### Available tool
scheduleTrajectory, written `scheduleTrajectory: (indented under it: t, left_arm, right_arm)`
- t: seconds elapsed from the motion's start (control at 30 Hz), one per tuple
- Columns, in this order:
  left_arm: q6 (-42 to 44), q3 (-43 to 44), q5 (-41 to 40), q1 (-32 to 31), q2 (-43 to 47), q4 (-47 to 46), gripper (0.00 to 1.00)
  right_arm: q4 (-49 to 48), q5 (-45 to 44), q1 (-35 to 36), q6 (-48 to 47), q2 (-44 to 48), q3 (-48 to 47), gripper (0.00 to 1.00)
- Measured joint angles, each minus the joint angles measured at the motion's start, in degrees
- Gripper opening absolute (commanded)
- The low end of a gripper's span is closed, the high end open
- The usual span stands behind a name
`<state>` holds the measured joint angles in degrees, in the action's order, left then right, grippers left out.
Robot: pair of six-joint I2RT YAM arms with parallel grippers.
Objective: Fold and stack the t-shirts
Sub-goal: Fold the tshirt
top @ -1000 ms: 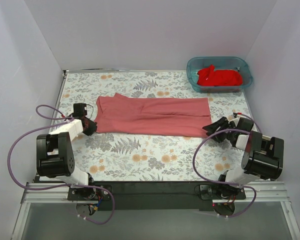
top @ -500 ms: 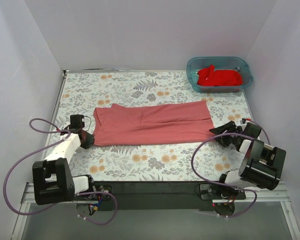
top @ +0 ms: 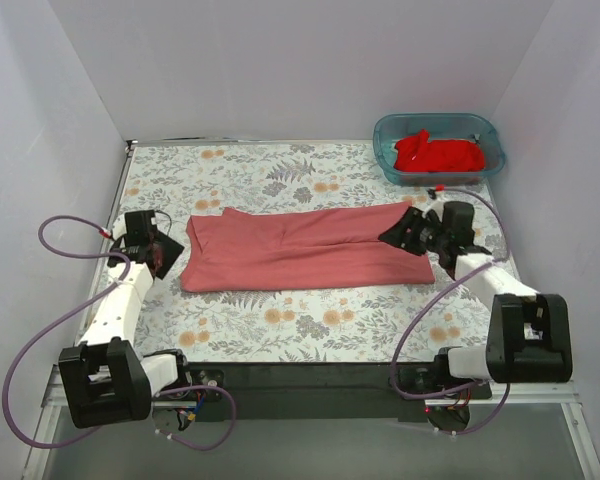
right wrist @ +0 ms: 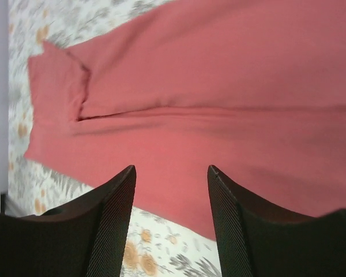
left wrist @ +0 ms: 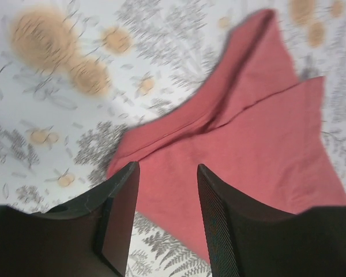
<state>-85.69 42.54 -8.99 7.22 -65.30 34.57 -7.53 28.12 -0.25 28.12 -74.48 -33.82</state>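
Dusty salmon-red cloth t-shirt (top: 300,248) lies on flowery table (top: 280,325), folded to a long strip. Left gripper (top: 163,256) & right gripper (top: 398,233) are at its ends, fingers apart, holding nothing. Next, prob.: pinch ends, fold across.

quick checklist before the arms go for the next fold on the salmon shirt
1. Both grippers open and empty: ok. The left gripper and right gripper show jaws apart with nothing between.
2. The salmon shirt lies flat as a long strip: ok, with one lengthwise fold line showing.
3. Left gripper at the shirt's left end: ok.
4. Right gripper over the shirt's right end: ok.
5. Height of either gripper above the cloth: cannot tell.
6. The red shirt is out of the way: ok, bunched in the teal tub.
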Motion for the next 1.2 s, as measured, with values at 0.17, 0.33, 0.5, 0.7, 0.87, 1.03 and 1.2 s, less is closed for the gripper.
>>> scheduleTrajectory:
  t: [0.17, 0.33, 0.5, 0.7, 0.87, 1.03, 1.2]
  left_arm:
    - [5.46, 5.2, 5.44, -0.44, -5.4, -6.73, 0.41]
    - [8.48, 15.15, 10.69, -2.05, -21.29, -10.23, 0.41]
    - [11.1, 27.06, 13.25, -4.85, -36.22, -12.44, 0.4]
    - [15.52, 34.86, 18.12, -6.64, -46.03, -14.82, 0.4]
    - [19.08, 35.19, 21.18, -6.6, -48.22, -17.0, 0.41]
    - [21.29, 36.11, 24.11, -6.58, -49.33, -18.64, 0.41]
    - [22.49, 36.44, 26.25, -6.58, -50.66, -20.09, 0.46]
  right_arm:
    - [-1.68, 2.12, 12.07, -1.07, -12.39, -14.62, 0.51]
    - [-2.89, 4.33, 19.87, -0.02, -26.4, -27.87, 0.5]
    - [-3.13, 6.08, 24.55, 1.31, -38.27, -38.45, 0.48]
    - [-3.32, 7.8, 26.93, 3.63, -48.43, -46.31, 0.47]
    - [-3.34, 9.2, 28.0, 4.74, -53.29, -49.68, 0.47]
    - [-3.37, 10.58, 28.87, 5.51, -55.6, -51.34, 0.45]
    - [-3.63, 12.02, 29.66, 6.45, -57.75, -53.88, 0.43]
